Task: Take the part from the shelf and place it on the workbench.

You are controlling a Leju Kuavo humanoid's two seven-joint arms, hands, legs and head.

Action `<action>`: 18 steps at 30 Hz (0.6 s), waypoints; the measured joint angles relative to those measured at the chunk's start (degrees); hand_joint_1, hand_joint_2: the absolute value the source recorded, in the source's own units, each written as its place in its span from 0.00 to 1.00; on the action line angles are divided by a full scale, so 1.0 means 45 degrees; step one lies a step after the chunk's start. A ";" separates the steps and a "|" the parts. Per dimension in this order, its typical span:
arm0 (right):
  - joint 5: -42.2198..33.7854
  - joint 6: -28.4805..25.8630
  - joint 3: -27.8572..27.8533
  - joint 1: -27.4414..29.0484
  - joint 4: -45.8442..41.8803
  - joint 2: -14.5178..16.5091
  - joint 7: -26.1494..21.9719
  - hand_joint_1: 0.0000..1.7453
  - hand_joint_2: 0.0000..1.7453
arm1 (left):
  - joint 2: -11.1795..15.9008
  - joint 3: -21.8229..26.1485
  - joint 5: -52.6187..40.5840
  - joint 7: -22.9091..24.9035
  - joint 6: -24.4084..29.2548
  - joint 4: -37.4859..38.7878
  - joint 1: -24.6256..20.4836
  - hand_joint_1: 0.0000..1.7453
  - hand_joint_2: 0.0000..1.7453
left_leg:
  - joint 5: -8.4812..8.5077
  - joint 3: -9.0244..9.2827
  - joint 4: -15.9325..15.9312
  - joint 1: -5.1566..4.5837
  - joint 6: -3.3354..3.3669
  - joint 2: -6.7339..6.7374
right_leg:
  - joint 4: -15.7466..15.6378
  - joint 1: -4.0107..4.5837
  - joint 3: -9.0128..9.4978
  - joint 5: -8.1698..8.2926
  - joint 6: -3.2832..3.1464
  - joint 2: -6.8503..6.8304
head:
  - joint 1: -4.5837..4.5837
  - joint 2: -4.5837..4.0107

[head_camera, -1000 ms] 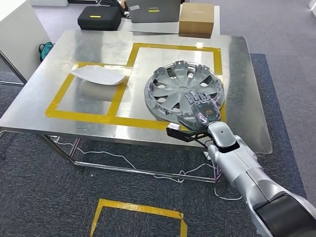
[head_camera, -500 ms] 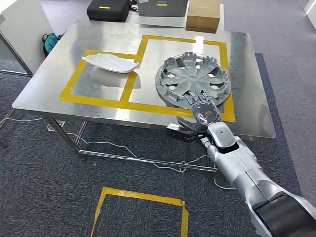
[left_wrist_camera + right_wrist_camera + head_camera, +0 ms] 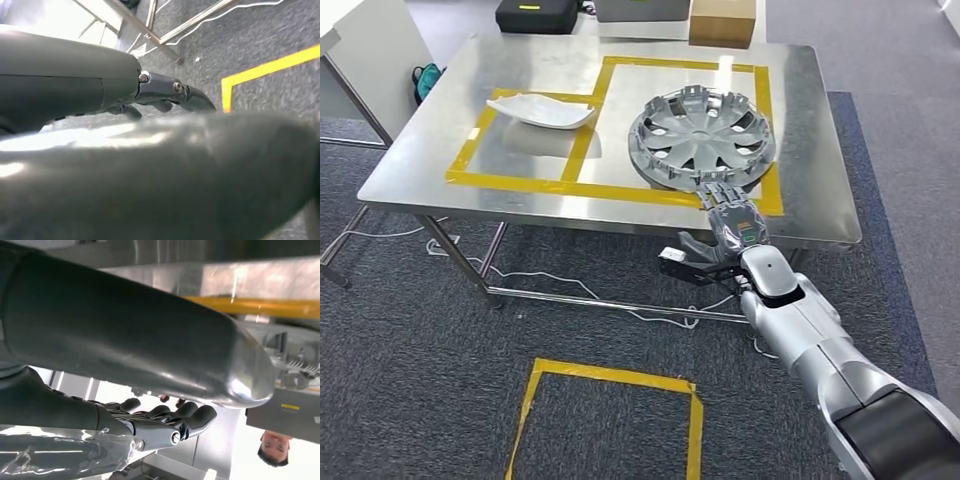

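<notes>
right hand (image 3: 733,222) | fingers spreading, holding nothing, fingertips just beside hubcap (image 3: 701,136) rim | hovering over workbench (image 3: 810,150) near edge, arm reaching forward

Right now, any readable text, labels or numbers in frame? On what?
None readable.
Black case: yellow strip label, too small to read.
Right hand: small green and orange patch on its back, too blurred to read.
Hubcap, white part, cardboard box: no print visible.
</notes>
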 joint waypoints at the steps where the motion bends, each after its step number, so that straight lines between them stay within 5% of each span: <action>1: -0.0013 -0.0005 -0.0001 -0.0004 0.0001 0.0000 -0.0005 0.00 0.00 | -0.0021 0.0003 -0.0011 0.0011 0.0006 -0.0002 0.0014 0.00 0.00 | 0.0202 0.0581 -0.0809 0.0080 -0.0135 0.0000 | 0.0050 -0.0008 -0.0131 0.0078 0.0092 0.0000 | -0.0023 0.0000; 4: -0.0061 -0.0049 -0.0008 -0.0010 -0.0005 -0.0001 -0.0007 0.00 0.00 | -0.0063 0.0005 -0.0032 0.0041 0.0034 -0.0009 0.0090 0.00 0.00 | -0.0043 0.1584 -0.2623 0.0122 -0.0048 -0.0108 | 0.0129 0.0011 -0.0452 0.0404 0.0397 0.0010 | -0.0074 0.0000; 7: -0.0126 -0.0088 -0.0019 0.0153 0.0036 -0.0083 -0.0027 0.00 0.00 | -0.0080 0.0015 -0.0046 0.0063 0.0034 -0.0009 0.0172 0.00 0.00 | 0.0034 0.1319 -0.2755 0.0100 0.0415 -0.0116 | 0.0176 -0.0028 -0.0751 0.0406 0.0607 0.0004 | -0.0044 0.0000; 9: -0.0197 -0.0137 -0.0034 0.0280 0.0062 -0.0160 -0.0073 0.00 0.00 | -0.0086 0.0022 -0.0067 0.0067 0.0023 -0.0008 0.0179 0.00 0.00 | 0.0242 0.1097 -0.2759 0.0070 0.0730 -0.0084 | 0.1201 -0.0035 -0.1114 -0.0568 0.0670 0.0006 | -0.0006 0.0000; 11: -0.0277 -0.0213 -0.0051 0.0324 0.0087 -0.0235 -0.0114 0.00 0.00 | -0.0102 0.0023 -0.0114 0.0064 -0.0007 -0.0008 0.0149 0.00 0.00 | 0.0434 0.0871 -0.2743 -0.0035 0.0930 -0.0076 | 0.3006 0.0006 -0.1534 -0.1652 0.0672 0.0010 | 0.0016 0.0000; 12: -0.0310 -0.0248 -0.0060 0.0336 0.0108 -0.0281 -0.0130 0.00 0.00 | -0.0111 0.0023 -0.0137 0.0061 -0.0022 -0.0008 0.0142 0.00 0.00 | 0.0523 0.0760 -0.2733 -0.0094 0.0990 -0.0076 | 0.3674 0.0044 -0.1627 -0.1859 0.0640 0.0014 | 0.0016 0.0000; 14: -0.0347 -0.0305 -0.0079 0.0360 0.0152 -0.0355 -0.0159 0.00 0.00 | -0.0133 0.0023 -0.0179 0.0053 -0.0034 -0.0010 0.0136 0.00 0.00 | 0.0701 0.0550 -0.2716 -0.0222 0.1059 -0.0077 | 0.3700 0.0161 -0.1192 -0.1543 0.0461 0.0023 | 0.0015 0.0000; 16: -0.0364 -0.0363 -0.0113 0.0321 0.0179 -0.0393 -0.0180 0.00 0.00 | -0.0170 0.0023 -0.0205 0.0050 -0.0039 -0.0016 0.0117 0.00 0.00 | 0.0879 0.0365 -0.2710 -0.0336 0.1085 -0.0077 | 0.2147 0.0324 -0.0041 -0.1070 0.0099 0.0050 | 0.0013 0.0000; 18: -0.0395 -0.0435 -0.0148 0.0243 0.0185 -0.0412 -0.0187 0.00 0.00 | -0.0201 0.0024 -0.0237 0.0050 -0.0067 -0.0024 0.0075 0.00 0.00 | 0.1046 0.0219 -0.2707 -0.0375 0.1040 -0.0065 | 0.0604 0.0445 0.0963 -0.1101 -0.0172 0.0064 | -0.0014 0.0000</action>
